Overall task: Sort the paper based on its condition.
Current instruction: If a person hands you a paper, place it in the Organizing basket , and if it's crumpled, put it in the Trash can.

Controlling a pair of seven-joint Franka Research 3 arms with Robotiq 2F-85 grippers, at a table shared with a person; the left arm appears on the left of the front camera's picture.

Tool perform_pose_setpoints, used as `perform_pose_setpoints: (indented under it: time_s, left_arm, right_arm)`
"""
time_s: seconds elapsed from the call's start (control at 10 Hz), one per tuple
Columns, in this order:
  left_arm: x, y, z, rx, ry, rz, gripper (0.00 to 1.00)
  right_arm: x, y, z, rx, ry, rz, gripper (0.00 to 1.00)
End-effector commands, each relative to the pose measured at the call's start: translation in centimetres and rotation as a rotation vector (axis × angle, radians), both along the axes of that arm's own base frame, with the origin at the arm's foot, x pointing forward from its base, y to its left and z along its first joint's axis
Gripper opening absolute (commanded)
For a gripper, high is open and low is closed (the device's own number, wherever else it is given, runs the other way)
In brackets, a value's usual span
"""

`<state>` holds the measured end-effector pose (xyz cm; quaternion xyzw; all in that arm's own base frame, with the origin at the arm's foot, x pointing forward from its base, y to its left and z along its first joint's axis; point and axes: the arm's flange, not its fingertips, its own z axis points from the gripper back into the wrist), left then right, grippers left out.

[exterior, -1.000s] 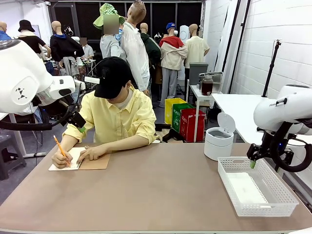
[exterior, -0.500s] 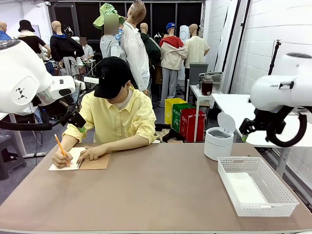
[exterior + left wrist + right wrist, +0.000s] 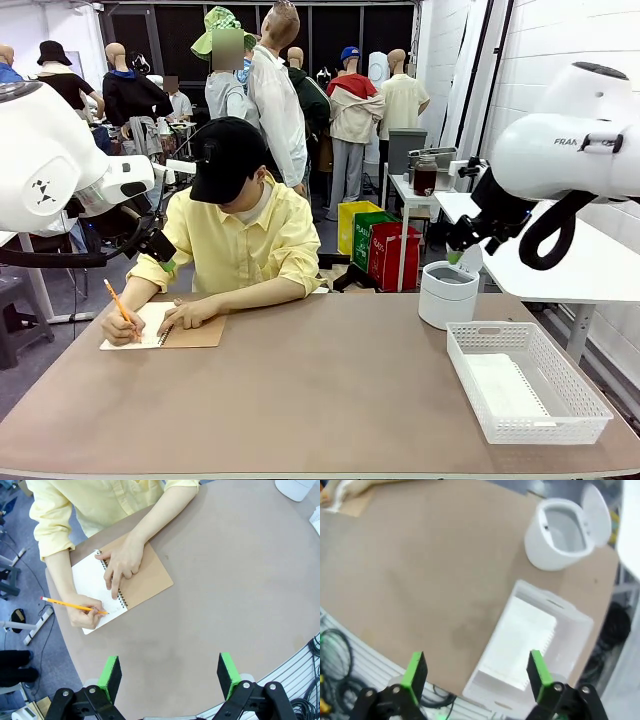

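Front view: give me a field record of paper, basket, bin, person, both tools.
paper: flat white sheet, lying in basket
basket: white plastic, on robot's right
bin: white, lid up, behind basket
person: writing in notebook with pencil
left tool: open, empty
right tool: open, raised, empty

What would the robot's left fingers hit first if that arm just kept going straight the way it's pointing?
Most likely the bare brown table: the left fingers, spread open, point down at it, just beside the notebook the person is writing in. Depth is hard to judge.
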<state>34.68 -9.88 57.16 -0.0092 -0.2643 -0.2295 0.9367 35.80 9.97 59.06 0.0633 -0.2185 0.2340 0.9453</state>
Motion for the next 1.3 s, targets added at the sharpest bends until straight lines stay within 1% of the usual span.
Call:
perform_pose_setpoints:
  time_s: [0.0, 0.1, 0.2, 0.5, 0.7, 1.1, 1.2]
  left_arm:
    - [0.0, 0.1, 0.0, 0.004, -0.002, 0.000, 1.00]
    - [0.0, 0.1, 0.0, 0.004, -0.002, 0.000, 1.00]
    - [0.0, 0.1, 0.0, 0.004, -0.002, 0.000, 1.00]
    - [0.0, 0.1, 0.0, 0.004, -0.002, 0.000, 1.00]
    - [0.0, 0.1, 0.0, 0.004, -0.002, 0.000, 1.00]
    - [0.0, 0.1, 0.0, 0.004, -0.002, 0.000, 1.00]
    - [0.0, 0.1, 0.0, 0.004, -0.002, 0.000, 1.00]
  right_arm:
    - [-1.3, -0.5, -0.1, 0.063, -0.051, 0.114, 1.00]
    - [-1.8, -0.1, 0.3, 0.098, -0.080, 0.161, 1.00]
    - [-2.0, 0.4, 0.5, 0.125, -0.092, 0.210, 1.00]
    - [-2.4, 0.8, 0.7, 0.207, -0.154, 0.265, 1.00]
    - [-2.3, 0.9, 0.6, 0.256, -0.185, 0.279, 1.00]
    - [-2.4, 0.9, 0.8, 0.293, -0.221, 0.288, 1.00]
    - [-2.2, 1.1, 0.7, 0.269, -0.222, 0.251, 1.00]
